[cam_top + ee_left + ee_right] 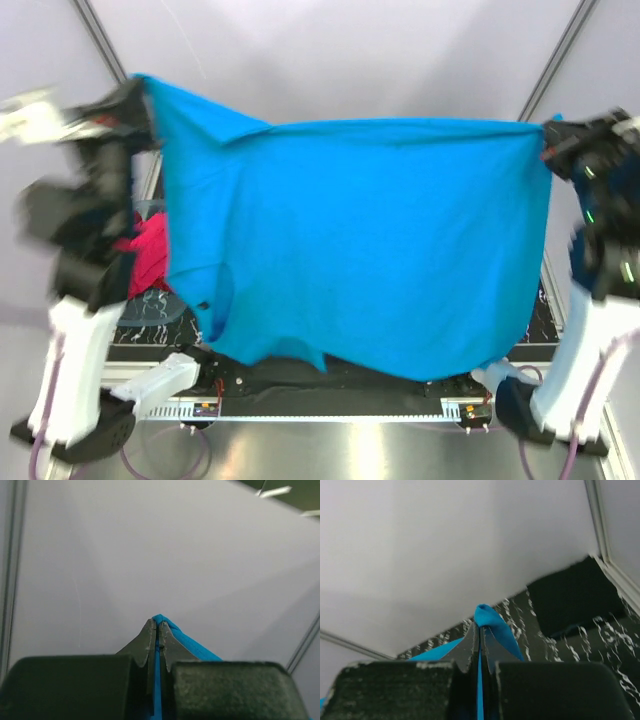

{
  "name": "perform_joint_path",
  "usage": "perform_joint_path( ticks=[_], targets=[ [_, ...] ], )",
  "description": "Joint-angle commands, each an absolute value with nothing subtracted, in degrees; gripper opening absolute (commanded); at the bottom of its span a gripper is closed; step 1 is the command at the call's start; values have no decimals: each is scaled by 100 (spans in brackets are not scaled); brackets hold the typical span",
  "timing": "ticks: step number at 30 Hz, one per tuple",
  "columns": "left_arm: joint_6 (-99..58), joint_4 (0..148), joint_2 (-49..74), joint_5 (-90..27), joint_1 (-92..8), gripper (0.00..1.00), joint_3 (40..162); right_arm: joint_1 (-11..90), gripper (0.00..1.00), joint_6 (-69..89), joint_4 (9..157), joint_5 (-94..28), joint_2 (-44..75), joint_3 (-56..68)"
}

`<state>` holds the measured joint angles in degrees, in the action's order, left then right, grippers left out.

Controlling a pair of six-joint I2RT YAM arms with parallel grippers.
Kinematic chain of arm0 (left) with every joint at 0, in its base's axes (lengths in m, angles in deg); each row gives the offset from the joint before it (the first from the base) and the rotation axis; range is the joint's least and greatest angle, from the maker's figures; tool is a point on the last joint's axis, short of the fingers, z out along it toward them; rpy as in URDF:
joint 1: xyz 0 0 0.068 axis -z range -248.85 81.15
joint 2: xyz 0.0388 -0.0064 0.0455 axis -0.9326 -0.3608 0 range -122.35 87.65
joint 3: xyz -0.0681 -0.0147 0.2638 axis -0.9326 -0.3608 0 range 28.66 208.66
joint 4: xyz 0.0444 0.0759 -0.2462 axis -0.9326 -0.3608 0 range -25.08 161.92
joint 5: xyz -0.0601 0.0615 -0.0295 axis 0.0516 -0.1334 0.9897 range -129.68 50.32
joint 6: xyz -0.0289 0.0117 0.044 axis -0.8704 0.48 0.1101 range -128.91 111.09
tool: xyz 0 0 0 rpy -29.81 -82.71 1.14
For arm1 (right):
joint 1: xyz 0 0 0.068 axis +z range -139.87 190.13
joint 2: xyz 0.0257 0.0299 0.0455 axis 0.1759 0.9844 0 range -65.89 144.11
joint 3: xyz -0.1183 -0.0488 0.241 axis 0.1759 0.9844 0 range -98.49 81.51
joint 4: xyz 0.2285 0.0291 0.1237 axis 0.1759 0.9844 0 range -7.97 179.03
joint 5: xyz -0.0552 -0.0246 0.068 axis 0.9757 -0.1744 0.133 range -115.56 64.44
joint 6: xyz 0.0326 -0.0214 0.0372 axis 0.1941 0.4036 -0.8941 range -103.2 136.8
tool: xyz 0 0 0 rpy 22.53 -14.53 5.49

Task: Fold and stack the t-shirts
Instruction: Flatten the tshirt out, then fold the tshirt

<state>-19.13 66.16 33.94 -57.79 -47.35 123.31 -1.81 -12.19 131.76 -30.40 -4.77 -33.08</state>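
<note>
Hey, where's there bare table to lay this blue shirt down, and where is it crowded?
Most of the table is hidden behind the turquoise shirt, stretched between the left gripper and right gripper. Bare marbled top shows beyond the right gripper, around a black patch. The left edge is crowded with pink-red shirts.

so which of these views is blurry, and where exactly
Top external: motion blur smears both arms, the left gripper worst, while the turquoise t-shirt stretched between them looks fairly sharp. Left wrist: fingertips and pinched cloth crisp, the dark housing nearest the lens soft. Right wrist: same around the right gripper, with grain in the dark areas.
</note>
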Motion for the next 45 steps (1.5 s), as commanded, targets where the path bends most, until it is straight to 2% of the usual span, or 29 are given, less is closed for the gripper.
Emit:
perform_joint_path(
  ticks=[1,5,8,10,14,19,21,24,28,37,45],
  targets=[
    [-1541,6945,2359,-5884,-4740,0,11579,-182,0,-1053,12275,-2678,266,-2223],
    [-1612,8042,1560,-6112,-4749,0,10400,-182,0,-1132,10605,-2785,643,66],
    [-1498,8553,428,-6253,-4767,0,10064,-191,0,-1395,9199,-2863,1284,1159],
    [-1471,8528,-266,-6403,-4828,0,10265,-182,0,-1597,8279,-3083,1967,1417],
    [-1507,8457,-1944,-6106,-5074,0,10854,-200,0,-1756,7746,-3083,3331,998],
    [-1428,7957,-2993,-5841,-5338,0,12109,-252,0,-1774,7763,-3549,4746,-108],
    [-1375,7878,-3265,-5797,-5355,0,12418,-261,0,-1757,7754,-3584,4933,-277],
    [-1489,7746,-3494,-5586,-5382,0,12971,-261,0,-1608,7772,-3523,5170,-480],
    [-1822,7640,-3583,-5314,-5373,0,13123,-314,0,-1528,7824,-3479,5276,-664],
    [-2999,7254,-2925,-4997,-5364,0,12174,-411,0,-1027,8359,-3382,5636,-1306],
    [-3220,6446,-2249,-4944,-5364,0,11726,-411,0,-746,8352,-2891,5303,-1017]
  ],
)
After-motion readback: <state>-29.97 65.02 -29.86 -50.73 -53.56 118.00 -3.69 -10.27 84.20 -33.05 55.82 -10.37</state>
